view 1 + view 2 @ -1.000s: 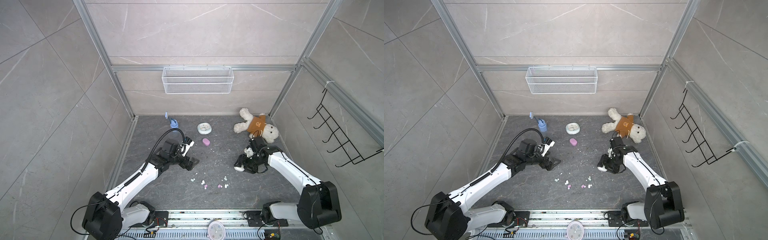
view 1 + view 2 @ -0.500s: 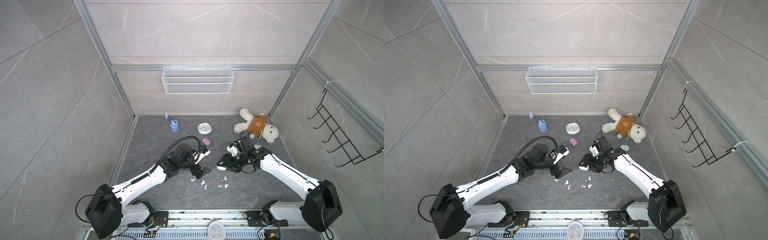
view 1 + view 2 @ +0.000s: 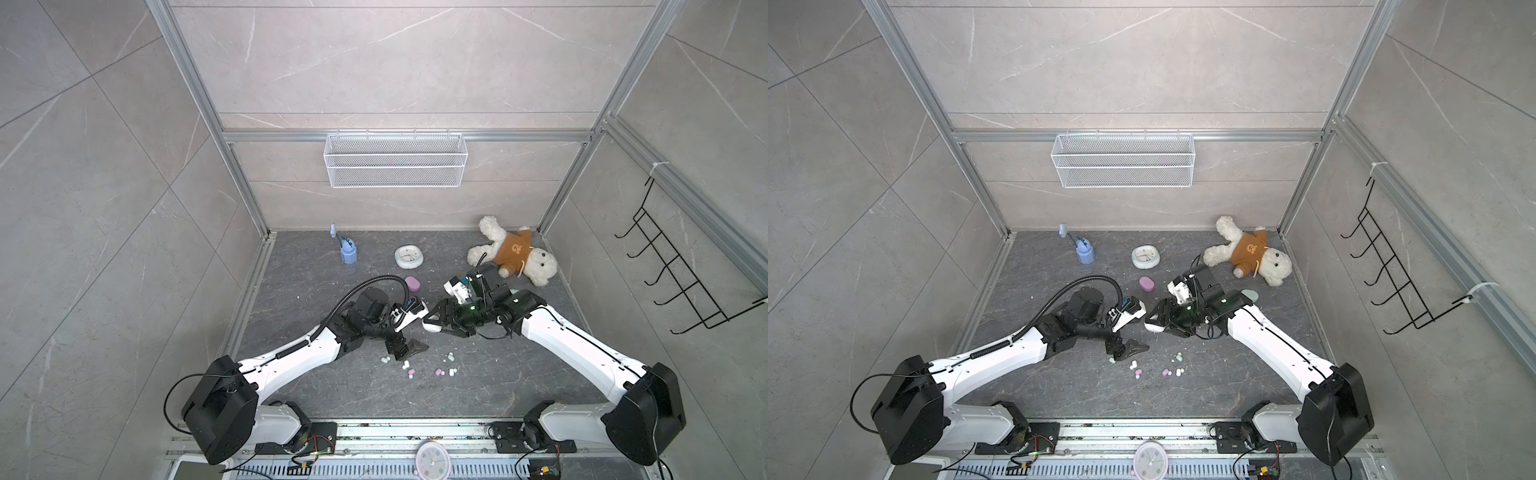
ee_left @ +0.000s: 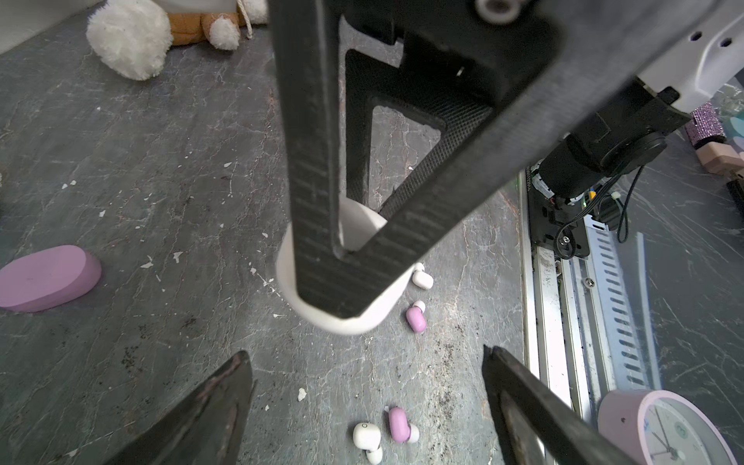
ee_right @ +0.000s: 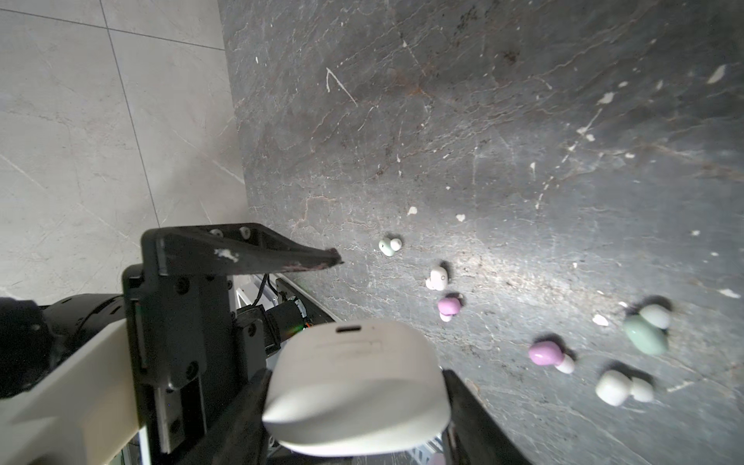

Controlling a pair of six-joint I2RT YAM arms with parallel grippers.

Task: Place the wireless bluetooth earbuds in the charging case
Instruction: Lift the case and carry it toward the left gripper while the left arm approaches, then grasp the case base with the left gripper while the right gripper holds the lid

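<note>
Several earbuds lie loose on the dark floor near the front: a mint one [image 3: 385, 360], a white one [image 3: 406, 365], pink ones [image 3: 411, 372] [image 3: 439, 372], and more to the right [image 3: 451, 357]. My left gripper [image 3: 406, 349] [image 4: 365, 356] hangs open just above the left end of this scatter, over a white earbud [image 4: 366, 435] and a pink earbud [image 4: 398, 424]. My right gripper [image 3: 436, 323] [image 5: 356, 398] is shut on the closed white charging case [image 3: 432, 326] [image 5: 358, 382], held above the floor just right of the left gripper.
A pink case [image 3: 412, 283] lies behind the grippers and a mint case [image 3: 1250, 295] peeks out behind the right arm. At the back are a teddy bear [image 3: 509, 253], a small clock [image 3: 409, 256] and a blue toy [image 3: 348, 251]. A wire basket [image 3: 395, 166] hangs on the rear wall.
Both arms have swung in towards the middle. The right gripper brought the white case leftward from near the bear; the left gripper came right and down over the earbuds, its jaws a little narrower.
</note>
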